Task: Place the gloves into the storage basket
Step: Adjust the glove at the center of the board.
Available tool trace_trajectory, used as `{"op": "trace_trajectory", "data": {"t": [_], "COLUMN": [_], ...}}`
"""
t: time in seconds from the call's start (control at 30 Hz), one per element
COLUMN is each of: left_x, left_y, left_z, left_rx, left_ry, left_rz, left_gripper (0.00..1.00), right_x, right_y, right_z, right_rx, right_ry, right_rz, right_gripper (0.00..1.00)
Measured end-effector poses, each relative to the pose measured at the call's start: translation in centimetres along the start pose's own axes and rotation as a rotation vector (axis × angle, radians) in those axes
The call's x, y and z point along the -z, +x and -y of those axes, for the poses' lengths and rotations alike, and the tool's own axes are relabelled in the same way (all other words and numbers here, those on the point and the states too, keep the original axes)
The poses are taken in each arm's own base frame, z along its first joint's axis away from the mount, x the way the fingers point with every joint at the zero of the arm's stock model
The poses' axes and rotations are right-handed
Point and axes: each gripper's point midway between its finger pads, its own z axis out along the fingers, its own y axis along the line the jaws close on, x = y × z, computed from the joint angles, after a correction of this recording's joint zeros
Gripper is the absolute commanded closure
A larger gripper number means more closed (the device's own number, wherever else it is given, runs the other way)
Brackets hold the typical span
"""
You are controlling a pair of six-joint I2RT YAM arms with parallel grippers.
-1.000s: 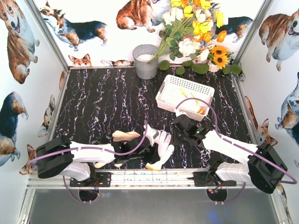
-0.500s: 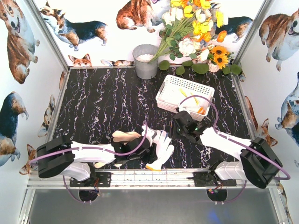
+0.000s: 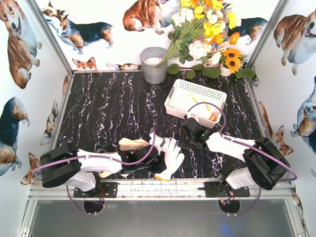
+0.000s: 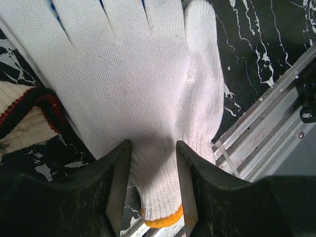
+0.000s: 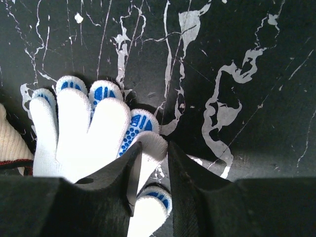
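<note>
While the white glove is straddled at its orange cuff by the left gripper, its long axis is laid straight ahead of the jaws. 1 fingertip of the stacked gloves is straddled by the right gripper, jaws nearly together; a grip cannot be confirmed. The storage basket is found just beyond that nearer gripper.

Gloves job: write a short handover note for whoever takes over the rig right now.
Left gripper: part open over the cuff of the white glove, which lies flat on the table, near edge.
Right gripper: at that glove's fingertips, grip unclear.
Cream glove lies beside it.
Storage basket, far right, shows white and yellow-orange inside, likely gloves.
Left to do: carry the table gloves into the basket.
</note>
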Motion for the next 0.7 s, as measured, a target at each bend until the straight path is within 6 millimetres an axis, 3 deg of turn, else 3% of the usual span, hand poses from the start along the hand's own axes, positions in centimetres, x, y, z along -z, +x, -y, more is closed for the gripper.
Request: {"op": "trace_trajectory", "data": {"t": [0.27, 0.7], "left_x": [0.0, 0.0], "left_y": [0.0, 0.0], "left_z": [0.0, 0.0], "left_rx": [0.002, 0.002], "left_ry": [0.000, -0.001], "left_rz": [0.000, -0.001], "left_gripper": [0.64, 0.64], "right_x": [0.0, 1.6], "right_y": [0.0, -1.9], "right_z": [0.0, -1.5], "right_rx": [-0.002, 0.027], "right_ry": [-0.002, -0.053], "right_rz": [-0.005, 0.047], "right_gripper": [0.90, 0.92]}}
